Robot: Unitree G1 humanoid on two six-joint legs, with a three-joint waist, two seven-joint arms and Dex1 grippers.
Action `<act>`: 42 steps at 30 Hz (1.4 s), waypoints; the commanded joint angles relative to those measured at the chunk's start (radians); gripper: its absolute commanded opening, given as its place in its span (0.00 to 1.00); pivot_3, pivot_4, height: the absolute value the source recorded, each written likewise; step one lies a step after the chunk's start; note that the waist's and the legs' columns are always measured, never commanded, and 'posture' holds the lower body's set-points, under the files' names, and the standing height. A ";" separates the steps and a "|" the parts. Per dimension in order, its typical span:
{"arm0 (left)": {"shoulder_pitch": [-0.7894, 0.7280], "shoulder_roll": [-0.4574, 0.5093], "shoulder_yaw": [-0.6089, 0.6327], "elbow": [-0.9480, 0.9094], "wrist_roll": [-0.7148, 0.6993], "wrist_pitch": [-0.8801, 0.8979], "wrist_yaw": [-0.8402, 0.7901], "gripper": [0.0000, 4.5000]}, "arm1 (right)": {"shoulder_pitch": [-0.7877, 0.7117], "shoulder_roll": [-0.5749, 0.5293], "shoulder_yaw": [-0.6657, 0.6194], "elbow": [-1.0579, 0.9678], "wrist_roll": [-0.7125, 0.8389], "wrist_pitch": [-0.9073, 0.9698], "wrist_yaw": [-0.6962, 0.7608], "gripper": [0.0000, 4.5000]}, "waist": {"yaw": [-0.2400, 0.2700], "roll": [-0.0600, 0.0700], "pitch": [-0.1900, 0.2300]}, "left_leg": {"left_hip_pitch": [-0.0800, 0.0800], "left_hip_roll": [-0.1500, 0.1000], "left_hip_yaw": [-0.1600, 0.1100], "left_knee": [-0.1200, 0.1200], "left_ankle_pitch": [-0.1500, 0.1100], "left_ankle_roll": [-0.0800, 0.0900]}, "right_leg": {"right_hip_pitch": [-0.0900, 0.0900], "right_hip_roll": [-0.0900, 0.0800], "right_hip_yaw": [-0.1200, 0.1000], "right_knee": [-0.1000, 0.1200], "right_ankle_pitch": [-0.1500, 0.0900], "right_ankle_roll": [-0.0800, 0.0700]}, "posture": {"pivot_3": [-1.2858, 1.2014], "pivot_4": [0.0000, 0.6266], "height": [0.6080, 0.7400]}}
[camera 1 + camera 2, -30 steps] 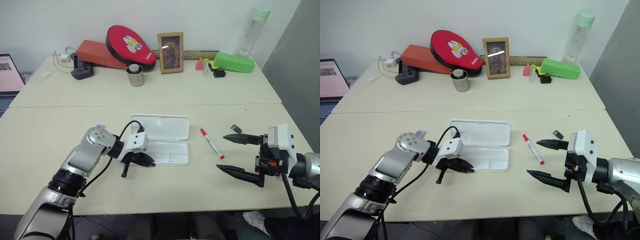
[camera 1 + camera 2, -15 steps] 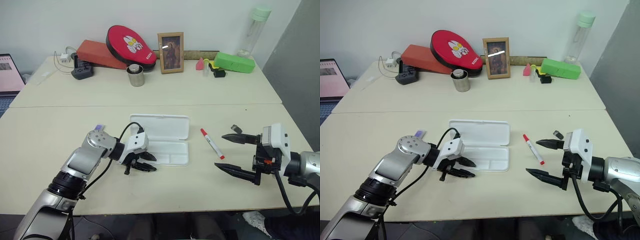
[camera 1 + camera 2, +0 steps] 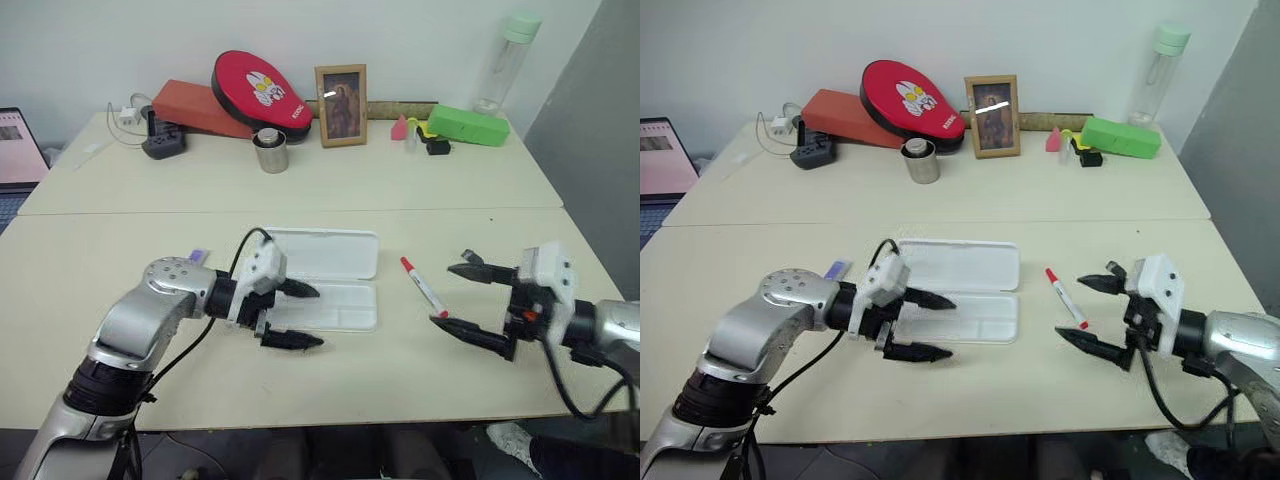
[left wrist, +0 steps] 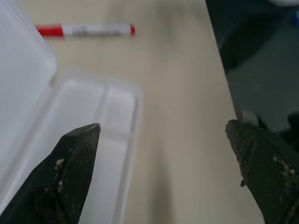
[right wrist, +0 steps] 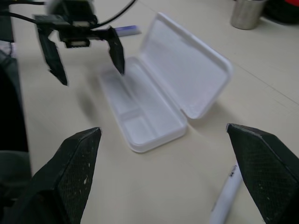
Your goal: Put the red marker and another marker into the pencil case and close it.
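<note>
The white pencil case [image 3: 330, 305] lies open at the table's middle, its lid [image 3: 322, 253] tilted back at a slant and its compartments empty. My left gripper [image 3: 316, 317] hovers open over the tray's near-left corner, holding nothing. The red marker [image 3: 424, 287] lies on the table right of the case. Just right of that marker, my right gripper [image 3: 444, 295] stands open and empty. The purple marker [image 3: 198, 256] lies left of the case, behind my left arm. The right wrist view shows the case [image 5: 163, 98], the purple marker [image 5: 127, 31] and the red marker's barrel [image 5: 228, 196].
A small dark object [image 3: 472, 258] lies beside my right gripper. Along the back stand a metal cup [image 3: 270, 150], a photo frame [image 3: 341, 105], a red oval pad [image 3: 262, 88], an orange box [image 3: 195, 108], a green box [image 3: 468, 125] and a bottle [image 3: 508, 60]. A laptop [image 3: 15, 145] sits far left.
My left gripper went from shut to wide open and lifted off the table at the case's near-left corner. My right gripper edged forward toward the red marker.
</note>
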 commanded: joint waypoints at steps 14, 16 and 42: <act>-0.016 -0.113 0.052 -0.193 -0.072 -0.027 0.327 0.99 | -0.228 0.280 0.235 0.121 -0.186 0.476 -0.489 1.00 | 0.000 0.001 0.000 | 0.000 -0.001 0.001 0.000 0.000 0.000 | 0.000 0.000 0.002 0.000 0.000 0.000 | 0.52 0.24 1.00; -0.016 -0.108 0.047 -0.190 -0.070 -0.034 0.331 1.00 | -0.233 0.290 0.243 0.121 -0.193 0.492 -0.492 0.96 | 0.001 0.001 0.000 | 0.000 -0.001 0.001 0.000 0.000 0.000 | -0.001 0.000 0.001 0.000 0.000 0.000 | 0.52 0.24 1.00; 0.065 0.034 0.058 -0.222 -0.108 -0.059 0.266 1.00 | -0.210 0.089 0.205 0.094 -0.218 0.291 -0.178 0.06 | -0.002 0.002 0.000 | 0.000 -0.001 0.002 -0.001 0.000 0.000 | -0.001 0.000 0.001 0.000 0.000 0.000 | 0.52 0.24 1.00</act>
